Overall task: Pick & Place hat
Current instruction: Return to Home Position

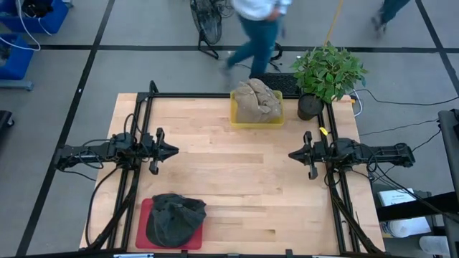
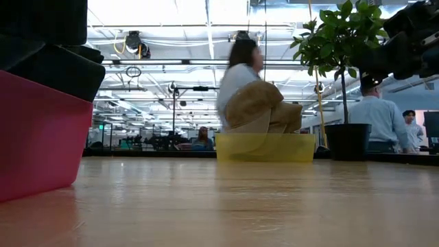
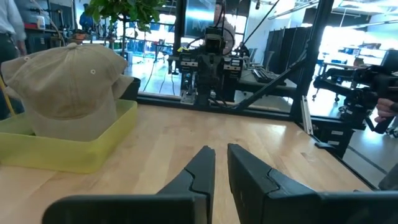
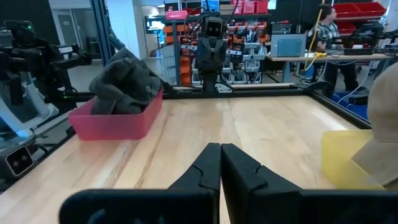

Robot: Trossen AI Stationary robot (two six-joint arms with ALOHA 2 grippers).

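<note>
A tan hat (image 1: 257, 100) rests crown up in a yellow tray (image 1: 237, 118) at the middle of the table's far edge; it also shows in the left wrist view (image 3: 68, 87). A dark grey hat (image 1: 174, 218) lies in a red tray (image 1: 143, 208) at the near left, and is seen from the right wrist too (image 4: 124, 87). My left gripper (image 1: 174, 151) hovers level over the table's left side, with a narrow empty gap between its fingers (image 3: 221, 149). My right gripper (image 1: 292, 154) hovers level at the right side, shut on nothing (image 4: 221, 146).
A potted plant (image 1: 326, 72) stands at the far right corner, just behind my right arm. A person (image 1: 258, 29) walks past beyond the far edge. Bare wooden table top (image 1: 237, 186) lies between the two grippers and the two trays.
</note>
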